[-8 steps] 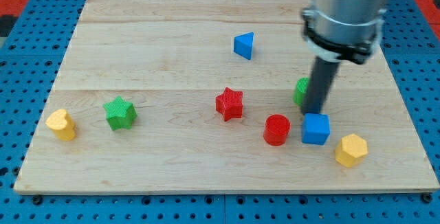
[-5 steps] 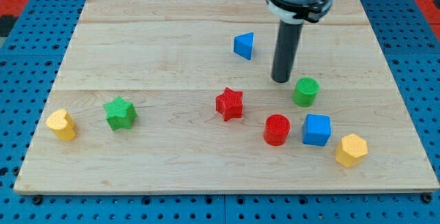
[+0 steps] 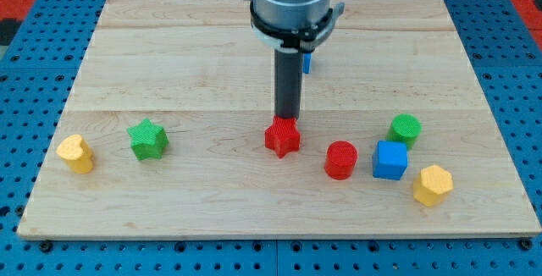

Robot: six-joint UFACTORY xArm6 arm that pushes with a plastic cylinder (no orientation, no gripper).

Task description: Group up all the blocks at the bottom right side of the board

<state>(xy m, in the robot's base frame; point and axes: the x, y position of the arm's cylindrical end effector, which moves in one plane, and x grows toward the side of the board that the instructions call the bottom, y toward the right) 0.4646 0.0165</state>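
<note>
While no jaws exist on the rod, my tip is seen touching the red star's top edge; the red cylinder, blue cube, green cylinder and yellow hexagon are clustered to that star's right, the green star and yellow block well left.

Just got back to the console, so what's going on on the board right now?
My tip sits at the upper edge of the red star, mid-board. Already near the bottom right: red cylinder, blue cube, green cylinder, yellow hexagonal block. The green star and yellow block remain at the view's left. A blue block peeks from behind the arm.
</note>
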